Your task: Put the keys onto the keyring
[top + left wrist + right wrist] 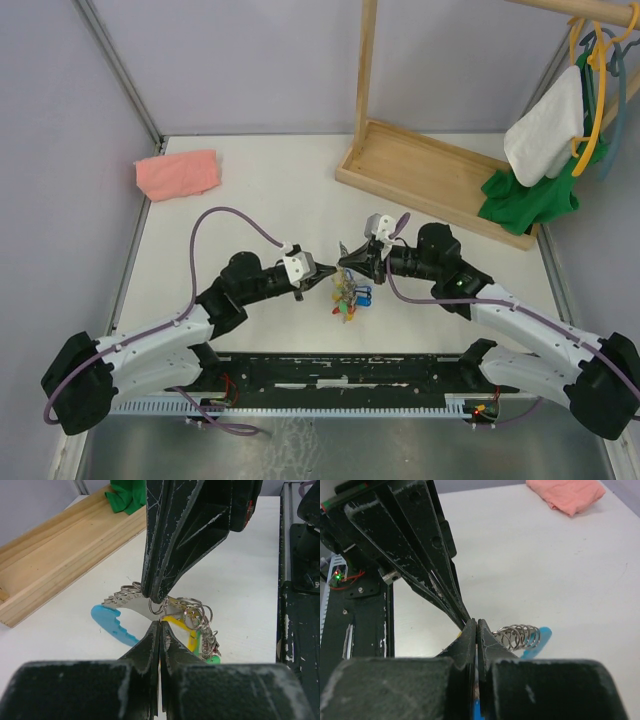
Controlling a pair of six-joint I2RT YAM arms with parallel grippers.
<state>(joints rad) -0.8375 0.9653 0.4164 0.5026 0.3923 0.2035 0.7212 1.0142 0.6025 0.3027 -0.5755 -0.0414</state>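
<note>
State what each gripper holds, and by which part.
Right gripper: appears shut on a thin ring at the top of the key bunch. Left gripper: shut right beside it; whether it pinches anything cannot be told.

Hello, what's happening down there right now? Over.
Left gripper shut, right gripper shut, tips meeting. Keyring at the tips, right one pinching it. Nothing blocking.

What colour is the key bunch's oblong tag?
The oblong plastic tag is light blue; left wrist view.

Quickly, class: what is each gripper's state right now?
Left gripper: closed, tips at the keyring; hold unclear.
Right gripper: closed, tips at the keyring; hold unclear.
</note>
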